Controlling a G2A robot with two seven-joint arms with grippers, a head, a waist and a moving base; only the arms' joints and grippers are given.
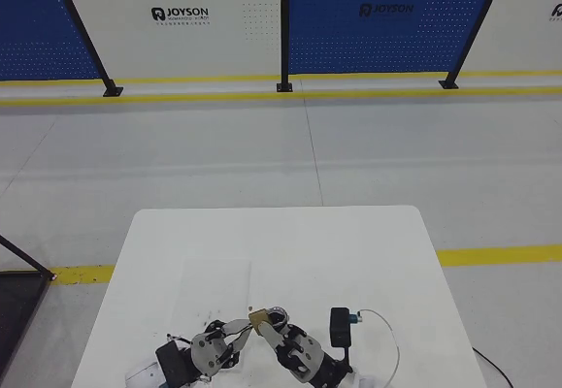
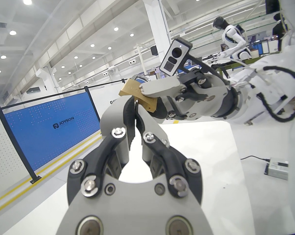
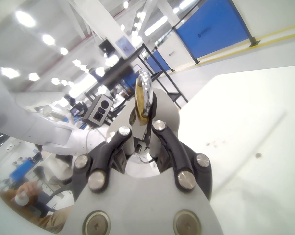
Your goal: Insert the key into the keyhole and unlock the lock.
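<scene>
**One brass padlock gripped in mid-air between two grippers**

Counted: one padlock (image 1: 258,315), two grippers, one white surface (image 1: 281,252), one small black camera on the right wrist with one thin white cable (image 1: 389,339).

Padlock held off the surface, above its near edge, roughly midway between the two arms. Clamped by the right gripper (image 1: 267,326), its fingers (image 2: 157,89) grasping the brass body on its two flat faces. Seen edge-on from the right wrist (image 3: 138,99), with the chrome shackle (image 3: 146,84) rising beyond the fingertips.

Long axis lying roughly level, running side to side across the surface. Shackle (image 1: 277,313) pointing toward the robot's right, flat bottom end of the body turned toward the robot's left.

Left gripper (image 2: 135,106) raised just beside that bottom end, fingers clenched tightly together, tips touching or nearly touching the brass (image 2: 134,90). Impossible to tell whether the key sits between them, since the dark pads hide the gap.

Black wrist camera mounted on the right arm above the surface, to the right of the right gripper, cable curling away from it toward the near edge.
</scene>
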